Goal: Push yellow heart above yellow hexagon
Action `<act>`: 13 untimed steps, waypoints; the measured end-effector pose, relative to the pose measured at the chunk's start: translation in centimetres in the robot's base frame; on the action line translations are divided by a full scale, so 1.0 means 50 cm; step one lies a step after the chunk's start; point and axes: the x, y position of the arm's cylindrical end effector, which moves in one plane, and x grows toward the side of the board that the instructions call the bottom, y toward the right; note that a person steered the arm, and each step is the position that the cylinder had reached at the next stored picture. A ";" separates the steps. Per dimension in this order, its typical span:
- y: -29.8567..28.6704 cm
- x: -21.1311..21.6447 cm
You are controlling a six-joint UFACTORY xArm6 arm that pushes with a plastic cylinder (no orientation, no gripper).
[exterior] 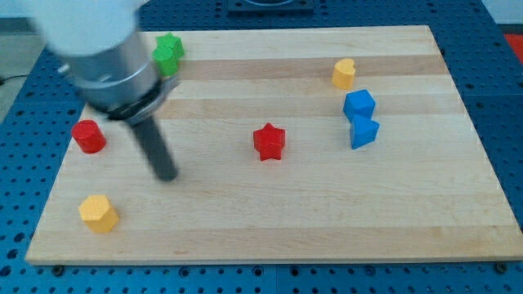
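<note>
The yellow heart (344, 73) lies near the view's top right on the wooden board (270, 237). The yellow hexagon (99, 213) lies at the view's bottom left. My tip (167, 175) rests on the board up and to the right of the yellow hexagon, a short way from it and touching no block. The yellow heart is far to the tip's right and higher in the view.
A red cylinder (88, 135) lies left of the tip. A green block (168, 53) sits at the top left, partly behind the arm. A red star (269, 141) lies mid-board. Two blue blocks (359, 104) (364, 131) touch below the heart.
</note>
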 end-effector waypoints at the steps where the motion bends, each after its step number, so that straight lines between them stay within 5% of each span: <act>1: 0.097 -0.153; 2: 0.211 -0.310; 4: 0.501 -0.370; 7: 0.667 -0.426; 10: 0.523 -0.328; 13: 0.525 -0.321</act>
